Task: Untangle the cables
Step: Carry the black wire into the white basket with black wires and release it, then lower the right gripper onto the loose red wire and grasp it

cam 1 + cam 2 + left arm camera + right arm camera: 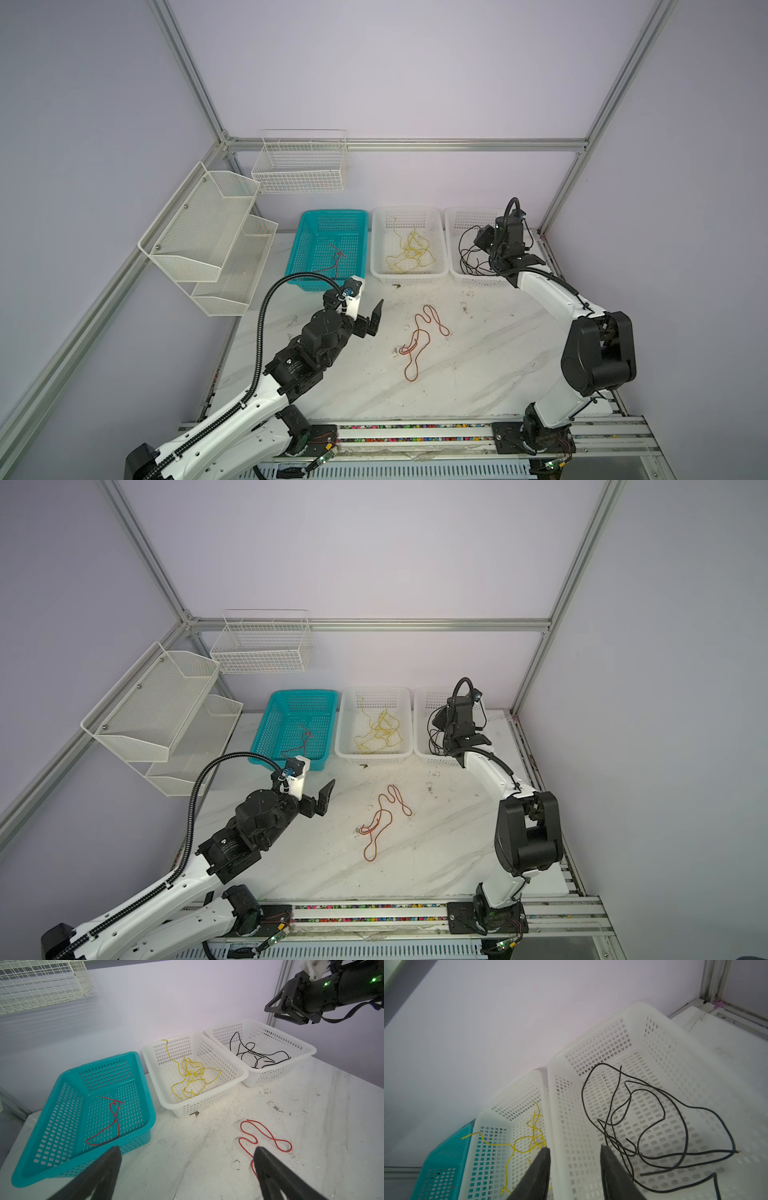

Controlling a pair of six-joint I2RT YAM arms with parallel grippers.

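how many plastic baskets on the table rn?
3. The teal basket on the left, holding a red cable; the middle white basket, with yellow cables; the right white basket, with black cables. None looks hidden.

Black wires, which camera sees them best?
The right wrist view: the black wires are close and big there. The left wrist view shows them small and far. In both top views the right arm hides part.

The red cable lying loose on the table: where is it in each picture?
Top view: loose red cable on the table, before the yellow-cable basket.
Top view: the cable, same spot.
Left wrist: on the table, partly behind the left gripper finger; cable.
Right wrist: not in it.
Shared landmark: the yellow-cable basket, in all four.
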